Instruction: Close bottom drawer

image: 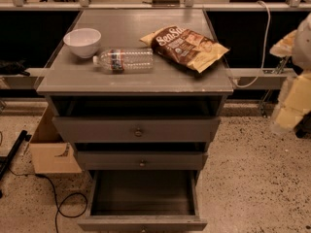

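Observation:
The bottom drawer is the lowest of three grey drawers in the cabinet. It is pulled far out, and its plain grey box interior shows nothing inside. Its flat front lies at the lower edge of the camera view, with the knob cut off there. The middle drawer and the top drawer stand slightly out. My gripper is a blurred cream shape at the right edge, higher than the top drawer. It is well to the right of the cabinet and touches nothing.
On the cabinet top lie a white bowl, a plastic water bottle on its side and a brown-and-yellow chip bag. A cardboard box and black cables are on the speckled floor at left.

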Controlling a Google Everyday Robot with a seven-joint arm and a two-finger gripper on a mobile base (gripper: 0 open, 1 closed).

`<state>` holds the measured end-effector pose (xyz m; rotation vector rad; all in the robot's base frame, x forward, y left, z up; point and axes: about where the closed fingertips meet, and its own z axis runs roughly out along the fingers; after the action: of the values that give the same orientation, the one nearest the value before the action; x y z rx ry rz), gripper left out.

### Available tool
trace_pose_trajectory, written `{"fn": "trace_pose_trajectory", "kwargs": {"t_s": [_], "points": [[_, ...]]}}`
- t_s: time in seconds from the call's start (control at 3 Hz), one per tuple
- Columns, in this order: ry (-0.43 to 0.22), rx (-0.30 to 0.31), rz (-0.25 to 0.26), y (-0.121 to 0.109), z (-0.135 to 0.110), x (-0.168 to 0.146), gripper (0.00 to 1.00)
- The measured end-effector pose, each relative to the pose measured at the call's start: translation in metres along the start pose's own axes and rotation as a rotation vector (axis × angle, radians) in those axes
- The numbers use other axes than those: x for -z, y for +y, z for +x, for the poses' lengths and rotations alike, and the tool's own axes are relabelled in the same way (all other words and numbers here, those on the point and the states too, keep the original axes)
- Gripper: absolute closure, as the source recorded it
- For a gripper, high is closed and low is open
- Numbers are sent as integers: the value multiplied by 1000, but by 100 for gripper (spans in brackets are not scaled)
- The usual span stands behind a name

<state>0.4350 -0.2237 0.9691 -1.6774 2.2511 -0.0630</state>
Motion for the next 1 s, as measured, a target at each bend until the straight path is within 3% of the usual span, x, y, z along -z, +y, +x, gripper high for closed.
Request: {"fn": "trace_pose_trajectory", "kwargs": {"t_s": [0.67, 1.0], "points": [[-6, -71, -59, 39, 35, -9, 0], [-20, -78, -105, 64, 46, -14, 0]]}}
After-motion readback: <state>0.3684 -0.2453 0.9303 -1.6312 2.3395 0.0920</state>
